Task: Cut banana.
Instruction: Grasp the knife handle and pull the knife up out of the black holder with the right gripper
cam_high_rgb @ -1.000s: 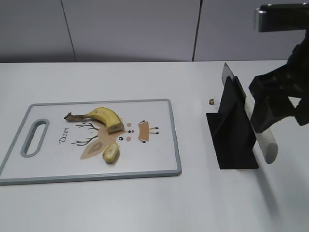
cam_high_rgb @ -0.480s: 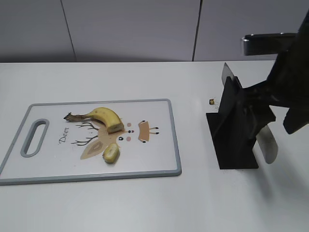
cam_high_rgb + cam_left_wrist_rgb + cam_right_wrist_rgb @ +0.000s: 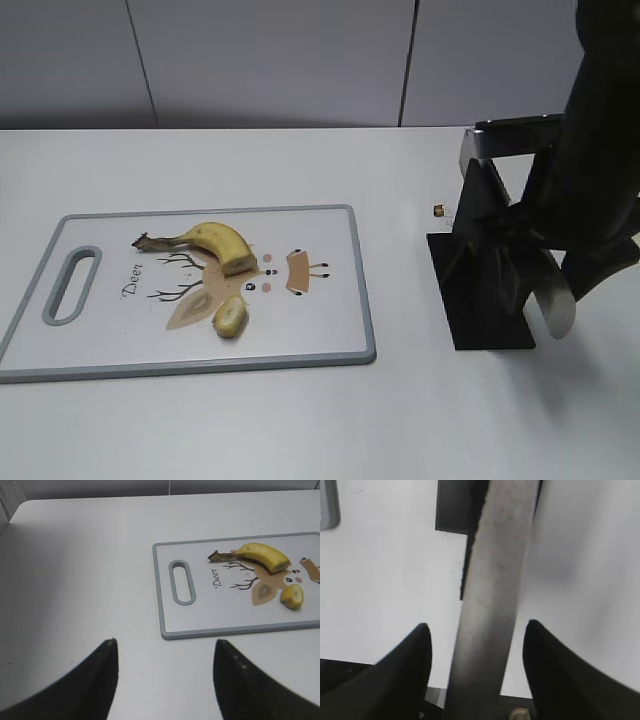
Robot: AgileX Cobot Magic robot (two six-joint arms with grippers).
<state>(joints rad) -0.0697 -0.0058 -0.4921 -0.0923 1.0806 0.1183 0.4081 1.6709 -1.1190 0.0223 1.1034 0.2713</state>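
Note:
The banana (image 3: 220, 243) lies on the white cutting board (image 3: 330, 320), stem pointing left and cut end to the right; it also shows in the left wrist view (image 3: 265, 556). A knife sits in a black stand (image 3: 485, 300), its pale handle (image 3: 556, 305) sticking out toward the front right. My right gripper (image 3: 475, 625) is open and straddles the knife handle (image 3: 495, 580), with a gap on each side. In the exterior view the right arm (image 3: 590, 180) covers the stand's right side. My left gripper (image 3: 165, 642) is open and empty above bare table, left of the board (image 3: 200, 615).
A small loose yellow end chunk (image 3: 230, 317) lies on the board just in front of the banana, and also shows in the left wrist view (image 3: 292, 596). A tiny brown bit (image 3: 439, 210) lies on the table between board and stand. A grey wall runs behind the table.
The right arm has swung left and down over the knife stand, so that the knife handle now lies between its fingers. Banana, chunk and board have not moved.

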